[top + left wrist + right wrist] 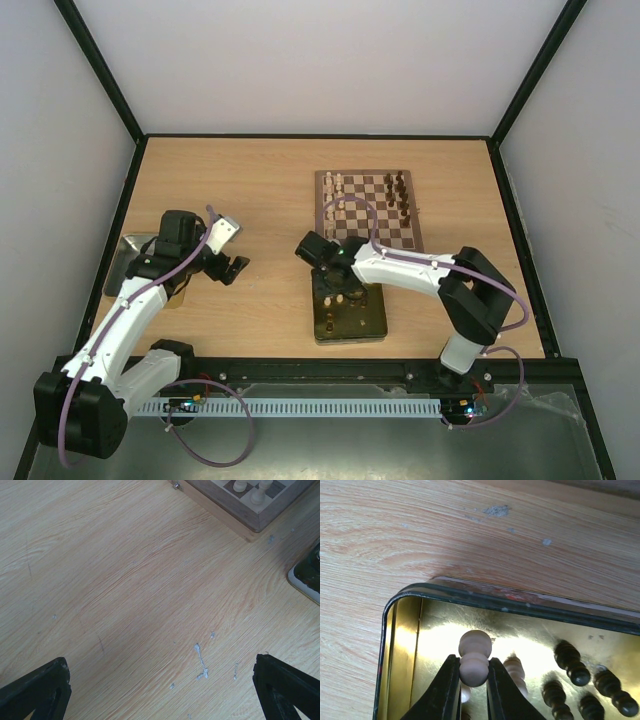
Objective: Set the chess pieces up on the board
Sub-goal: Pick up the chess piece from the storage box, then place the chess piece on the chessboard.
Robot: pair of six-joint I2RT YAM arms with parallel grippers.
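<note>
Right wrist view is showing the right gripper pinching a pale piece, turned and bead-shaped, its black fingers closing narrowly on the waist; the piece is hanging within the rim of the gold tin, though I cannot tell whether it is touching the shiny floor; dark pieces are lying toward 4 o'clock; bare grained table is lying open beyond the tin's rounded corner.

Top external view is placing the tin at 6 o'clock of the board, near its edge, with other chess pieces standing on the squares.

Left wrist view is showing the left gripper spread wide above scuffed wood, holding nothing; the board's corner is sitting at 1 o'clock.
</note>
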